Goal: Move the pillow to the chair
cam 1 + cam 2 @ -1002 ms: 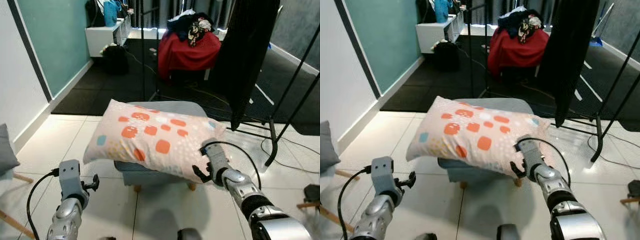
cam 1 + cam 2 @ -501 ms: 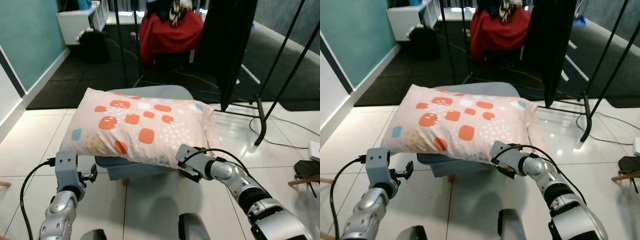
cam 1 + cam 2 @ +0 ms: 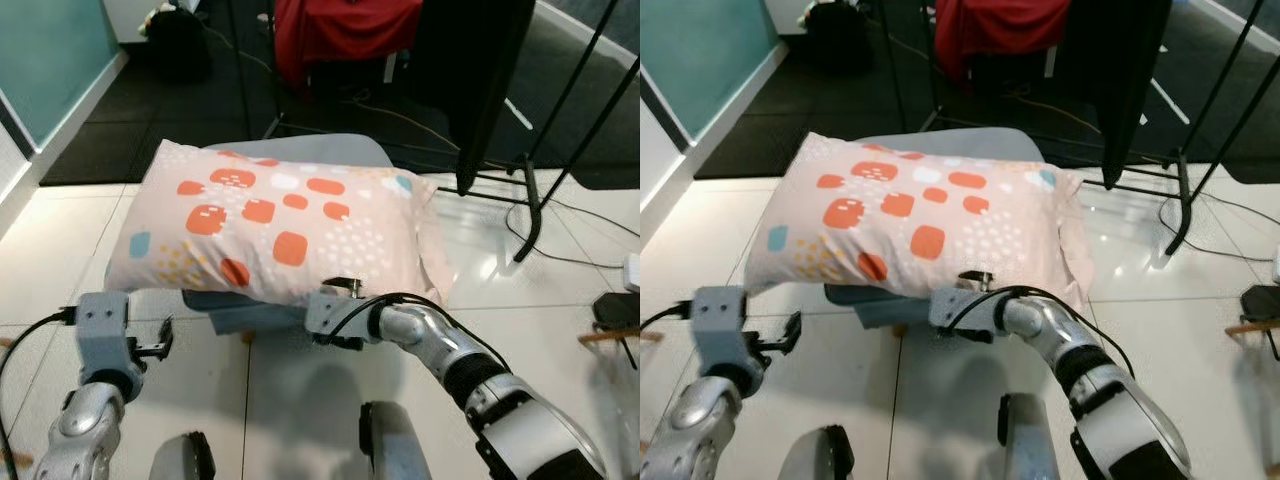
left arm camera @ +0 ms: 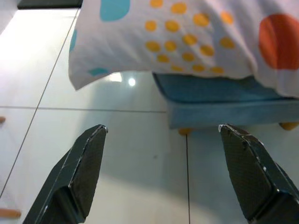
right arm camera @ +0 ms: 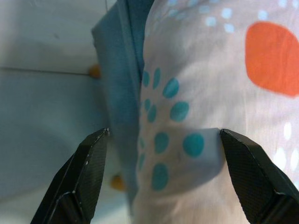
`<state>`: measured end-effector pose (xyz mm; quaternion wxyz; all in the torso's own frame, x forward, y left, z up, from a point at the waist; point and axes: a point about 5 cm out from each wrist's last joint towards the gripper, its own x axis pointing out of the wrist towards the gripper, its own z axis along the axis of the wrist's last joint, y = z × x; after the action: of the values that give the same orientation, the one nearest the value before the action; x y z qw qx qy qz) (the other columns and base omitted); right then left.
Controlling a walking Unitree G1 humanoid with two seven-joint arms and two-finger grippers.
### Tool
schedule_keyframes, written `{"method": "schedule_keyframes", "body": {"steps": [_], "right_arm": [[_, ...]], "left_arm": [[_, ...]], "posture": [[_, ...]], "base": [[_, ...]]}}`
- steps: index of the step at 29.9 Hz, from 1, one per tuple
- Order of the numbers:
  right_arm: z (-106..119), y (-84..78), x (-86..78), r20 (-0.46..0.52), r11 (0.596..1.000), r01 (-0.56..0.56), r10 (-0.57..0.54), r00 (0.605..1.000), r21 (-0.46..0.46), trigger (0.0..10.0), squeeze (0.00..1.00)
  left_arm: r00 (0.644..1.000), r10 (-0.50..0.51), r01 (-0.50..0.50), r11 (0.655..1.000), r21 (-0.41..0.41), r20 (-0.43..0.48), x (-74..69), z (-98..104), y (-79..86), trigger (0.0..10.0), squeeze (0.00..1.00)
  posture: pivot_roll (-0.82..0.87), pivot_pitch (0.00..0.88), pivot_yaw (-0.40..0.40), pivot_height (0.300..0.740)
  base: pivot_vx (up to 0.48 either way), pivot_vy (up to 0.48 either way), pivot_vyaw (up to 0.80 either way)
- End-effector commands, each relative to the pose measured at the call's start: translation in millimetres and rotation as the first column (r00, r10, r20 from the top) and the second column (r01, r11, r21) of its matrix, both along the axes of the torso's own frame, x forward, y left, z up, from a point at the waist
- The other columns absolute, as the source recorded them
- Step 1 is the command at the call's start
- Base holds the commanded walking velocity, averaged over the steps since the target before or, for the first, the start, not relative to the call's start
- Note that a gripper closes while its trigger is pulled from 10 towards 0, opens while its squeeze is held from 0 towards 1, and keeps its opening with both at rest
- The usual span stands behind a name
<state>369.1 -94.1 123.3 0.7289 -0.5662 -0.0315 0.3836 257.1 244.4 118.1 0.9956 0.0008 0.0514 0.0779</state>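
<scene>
The pillow [image 3: 270, 225], pale pink with orange squares and teal dots, lies flat on a low grey-blue chair [image 3: 333, 148] and overhangs its seat on the left and at the front. My right gripper [image 3: 946, 312] is at the pillow's front edge, near the middle. In the right wrist view it [image 5: 163, 135] is open, with the pillow's dotted edge [image 5: 196, 107] and the seat's side [image 5: 122, 88] between its fingers. My left gripper [image 3: 160, 336] hangs open over the tiles, below the pillow's front left corner [image 4: 88, 74] and apart from it.
Black stand legs [image 3: 525, 215] and cables cross the tiles right of the chair. A black garment [image 3: 480, 70] hangs behind it, next to a red-draped seat [image 3: 345, 25]. A dark mat [image 3: 120, 130] lies beyond. My feet [image 3: 385, 450] are at the bottom.
The camera has tipped down and come closer. My right gripper has slid left along the pillow's front edge, from its right corner to near the middle. The pillow stays on the chair.
</scene>
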Motion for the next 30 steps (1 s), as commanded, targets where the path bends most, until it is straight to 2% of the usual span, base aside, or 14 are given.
{"method": "schedule_keyframes", "body": {"steps": [1, 2, 8, 12, 16, 18, 19, 21, 22, 24, 25, 28, 29, 30], "right_arm": [[-3.9, -1.8, 0.5, 0.055, 0.997, 0.003, 0.001, 0.998, -0.072, 10.0, 0.0], [-3.9, -1.8, 0.5, 0.055, 0.997, 0.003, 0.001, 0.998, -0.072, 10.0, 0.0], [6.5, -14.0, 12.5, 0.26, 0.98, 0.108, -0.061, 0.964, -0.168, 10.0, 0.0], [10.5, -28.0, 17.1, 0.341, 0.964, 0.172, -0.095, 0.935, -0.202, 10.0, 0.0], [11.6, -33.1, 18.0, 0.362, 0.959, 0.191, -0.105, 0.926, -0.21, 10.0, 0.0], [20.4, -48.4, 22.4, 0.453, 0.943, 0.257, -0.137, 0.881, -0.213, 10.0, 0.0], [20.4, -48.4, 22.4, 0.453, 0.943, 0.257, -0.137, 0.881, -0.213, 10.0, 0.0], [33.1, -59.2, 27.4, 0.537, 0.927, 0.317, -0.167, 0.827, -0.2, 10.0, 0.0], [38.9, -61.3, 29.3, 0.567, 0.924, 0.334, -0.175, 0.805, -0.189, 10.0, 0.0], [38.9, -61.3, 29.3, 0.567, 0.924, 0.334, -0.175, 0.805, -0.189, 10.0, 0.0], [48.6, -62.6, 32.1, 0.623, 0.92, 0.35, -0.172, 0.763, -0.176, 10.0, 0.0], [54.7, -63.4, 33.5, 0.665, 0.918, 0.357, -0.157, 0.73, -0.175, 10.0, 0.0], [57.0, -64.1, 33.8, 0.682, 0.917, 0.359, -0.15, 0.716, -0.174, 5.1, 0.0], [57.0, -64.1, 33.8, 0.682, 0.917, 0.359, -0.15, 0.716, -0.174, 5.1, 0.0]], "left_arm": [[1.0, 0.014, -0.014, 1.0, 0.002, -0.016, -6.7, 2.4, 5.1, 10.0, 0.0], [1.0, 0.014, -0.014, 1.0, 0.002, -0.016, -6.7, 2.4, 5.1, 10.0, 0.0], [1.0, 0.002, -0.002, 1.0, 0.021, 0.003, -18.0, 21.9, -0.5, 10.0, 0.0], [1.0, -0.009, 0.008, 1.0, 0.029, 0.018, -21.9, 33.9, -4.0, 10.0, 0.0], [1.0, -0.011, 0.01, 1.0, 0.029, 0.024, -23.6, 37.4, -5.1, 10.0, 0.0], [0.999, -0.023, 0.021, 0.999, 0.041, 0.043, -25.0, 47.5, -8.2, 10.0, 0.0], [0.999, -0.023, 0.021, 0.999, 0.041, 0.043, -25.0, 47.5, -8.2, 10.0, 0.0], [0.998, -0.037, 0.035, 0.998, 0.057, 0.049, -27.8, 54.1, -11.1, 10.0, 0.0], [0.998, -0.041, 0.038, 0.997, 0.06, 0.049, -29.1, 55.2, -11.9, 10.0, 0.0], [0.998, -0.041, 0.038, 0.997, 0.06, 0.049, -29.1, 55.2, -11.9, 10.0, 0.0], [0.998, -0.044, 0.042, 0.997, 0.062, 0.043, -31.4, 55.9, -13.2, 10.0, 0.0], [0.998, -0.047, 0.045, 0.997, 0.061, 0.037, -32.3, 56.8, -14.5, 10.0, 0.0], [0.998, -0.053, 0.051, 0.997, 0.065, 0.035, -31.8, 57.6, -15.3, 10.0, 0.0], [0.998, -0.053, 0.051, 0.997, 0.065, 0.035, -31.8, 57.6, -15.3, 10.0, 0.0]], "posture": [[-0.04, 0.326, -0.032, 0.455], [-0.04, 0.326, -0.032, 0.455], [-0.04, 0.394, -0.038, 0.45], [-0.05, 0.428, -0.036, 0.45], [-0.05, 0.431, -0.037, 0.45], [-0.04, 0.456, -0.043, 0.45], [-0.04, 0.456, -0.043, 0.45], [-0.04, 0.462, -0.045, 0.45], [-0.04, 0.464, -0.046, 0.45], [-0.04, 0.464, -0.046, 0.45], [-0.05, 0.466, -0.044, 0.45], [-0.05, 0.465, -0.042, 0.45], [-0.06, 0.461, -0.038, 0.45], [-0.06, 0.461, -0.038, 0.45]], "base": [[0.0, 0.0, 0.0], [0.0, 0.0, 0.0], [0.0, 0.0, 0.0], [0.0, 0.0, 0.0], [0.0, 0.0, 0.0], [0.0, 0.0, 0.0], [0.0, 0.0, 0.0], [0.0, 0.0, 0.0], [0.0, 0.0, 0.0], [0.0, 0.0, 0.0], [0.0, 0.0, 0.0], [0.0, 0.0, 0.0], [0.0, 0.0, 0.0], [0.0, 0.0, 0.0]]}}
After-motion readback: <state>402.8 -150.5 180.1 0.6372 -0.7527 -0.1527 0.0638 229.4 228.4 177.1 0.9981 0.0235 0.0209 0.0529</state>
